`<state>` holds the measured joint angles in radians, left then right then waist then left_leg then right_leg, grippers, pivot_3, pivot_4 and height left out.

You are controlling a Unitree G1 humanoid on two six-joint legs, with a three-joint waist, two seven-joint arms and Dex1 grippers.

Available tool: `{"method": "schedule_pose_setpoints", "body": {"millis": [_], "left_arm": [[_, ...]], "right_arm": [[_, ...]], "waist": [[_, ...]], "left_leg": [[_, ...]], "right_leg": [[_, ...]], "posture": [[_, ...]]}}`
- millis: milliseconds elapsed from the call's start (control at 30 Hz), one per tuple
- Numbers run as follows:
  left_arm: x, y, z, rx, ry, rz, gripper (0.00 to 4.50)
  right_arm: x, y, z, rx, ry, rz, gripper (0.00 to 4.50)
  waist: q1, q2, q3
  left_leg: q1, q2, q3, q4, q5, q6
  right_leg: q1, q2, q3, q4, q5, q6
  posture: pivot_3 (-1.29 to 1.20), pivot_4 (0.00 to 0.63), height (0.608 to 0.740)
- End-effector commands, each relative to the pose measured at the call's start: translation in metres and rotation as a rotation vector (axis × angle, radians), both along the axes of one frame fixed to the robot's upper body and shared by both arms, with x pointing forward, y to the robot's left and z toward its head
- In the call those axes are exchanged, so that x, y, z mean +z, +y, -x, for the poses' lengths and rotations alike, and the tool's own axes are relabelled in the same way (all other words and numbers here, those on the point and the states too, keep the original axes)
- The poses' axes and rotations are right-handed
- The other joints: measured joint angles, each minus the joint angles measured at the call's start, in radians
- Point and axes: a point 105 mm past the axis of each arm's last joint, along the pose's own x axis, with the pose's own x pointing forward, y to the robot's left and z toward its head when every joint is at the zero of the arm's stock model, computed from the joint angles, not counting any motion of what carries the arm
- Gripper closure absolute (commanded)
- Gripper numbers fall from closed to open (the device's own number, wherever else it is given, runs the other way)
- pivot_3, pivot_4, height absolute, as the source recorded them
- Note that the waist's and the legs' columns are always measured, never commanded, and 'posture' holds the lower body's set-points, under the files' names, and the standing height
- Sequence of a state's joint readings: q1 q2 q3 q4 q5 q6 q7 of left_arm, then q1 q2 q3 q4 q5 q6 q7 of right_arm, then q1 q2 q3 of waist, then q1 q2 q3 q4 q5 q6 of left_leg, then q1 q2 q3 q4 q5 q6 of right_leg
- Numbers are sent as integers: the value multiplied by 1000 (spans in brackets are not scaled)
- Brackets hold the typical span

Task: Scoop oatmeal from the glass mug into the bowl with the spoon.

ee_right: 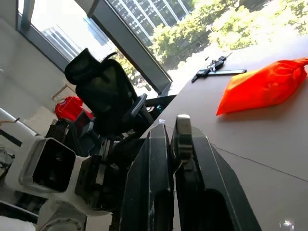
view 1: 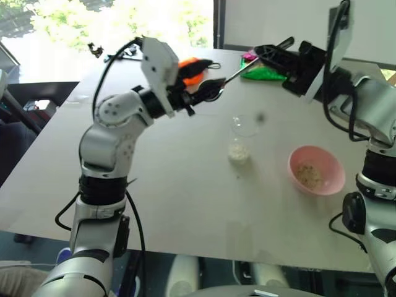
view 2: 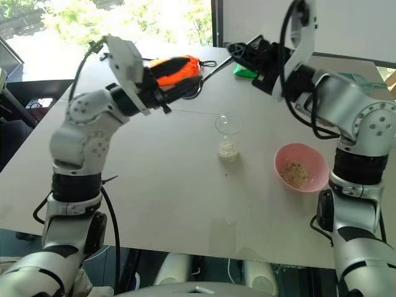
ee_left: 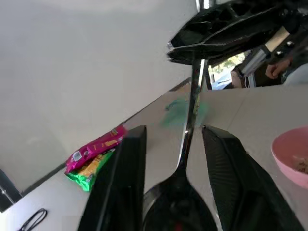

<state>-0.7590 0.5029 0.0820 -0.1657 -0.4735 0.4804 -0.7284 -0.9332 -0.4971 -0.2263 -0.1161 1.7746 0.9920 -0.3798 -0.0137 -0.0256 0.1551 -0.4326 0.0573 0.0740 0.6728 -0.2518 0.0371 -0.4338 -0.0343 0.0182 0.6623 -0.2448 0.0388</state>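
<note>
Spoon [ee_left: 191,115] held in the air between both tools, above the table [view 1: 154,204].
Right tool [view 1: 267,54]: closed on the handle end. Left tool [ee_left: 173,144]: parted around the spoon's bowl. Glass mug [view 1: 242,137] with oatmeal [view 1: 238,152] beside pink bowl [view 1: 316,169].

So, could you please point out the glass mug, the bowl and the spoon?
glass mug [view 1: 239,153], left eye view, oatmeal-filled base.
bowl [view 1: 334,162], left eye view, right rim.
spoon [ee_left: 194,98], left wrist view, handle.
</note>
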Motion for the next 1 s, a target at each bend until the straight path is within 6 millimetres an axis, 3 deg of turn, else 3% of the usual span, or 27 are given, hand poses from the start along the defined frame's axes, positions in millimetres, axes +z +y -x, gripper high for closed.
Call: {"method": "schedule_pose_setpoints", "body": {"millis": [33,100,167,367,600,1000], "left_arm": [[1,32,3,63,114,81,846],[-33,49,-1,109,237,81,635],[-74,51,-5,135,322,28,635],[-118,20,-26,90,386,-28,635],[-134,-7,-67,4,354,-199,635],[-124,-49,-83,-138,307,-253,635]], "right_arm": [[34,-39,4,-100,-39,-154,4500],[41,-67,5,-191,-45,-211,4500],[45,-92,10,-282,-54,-234,4500],[44,-110,24,-376,-69,-222,4500],[42,-115,36,-439,-88,-203,4500],[31,-127,52,-540,-99,-199,4500]], "waist": [[0,0,0],[-1,1,0],[3,1,-1],[18,1,0],[15,1,-1],[13,1,-1]], "left_leg": [[0,0,0,0,0,0],[0,0,0,0,2,-3],[1,0,1,-2,2,-4],[0,-1,0,0,1,-1],[1,-3,2,1,0,1],[-1,-3,1,-1,0,1]], "right_leg": [[0,0,0,0,0,0],[0,0,0,0,0,0],[1,-1,1,-1,0,0],[1,-1,1,0,-1,1],[2,1,2,1,0,1],[1,1,2,-2,-1,1]], "posture": [[0,150,740],[0,150,740],[0,150,740],[0,150,740],[0,150,740],[0,150,740]]}}
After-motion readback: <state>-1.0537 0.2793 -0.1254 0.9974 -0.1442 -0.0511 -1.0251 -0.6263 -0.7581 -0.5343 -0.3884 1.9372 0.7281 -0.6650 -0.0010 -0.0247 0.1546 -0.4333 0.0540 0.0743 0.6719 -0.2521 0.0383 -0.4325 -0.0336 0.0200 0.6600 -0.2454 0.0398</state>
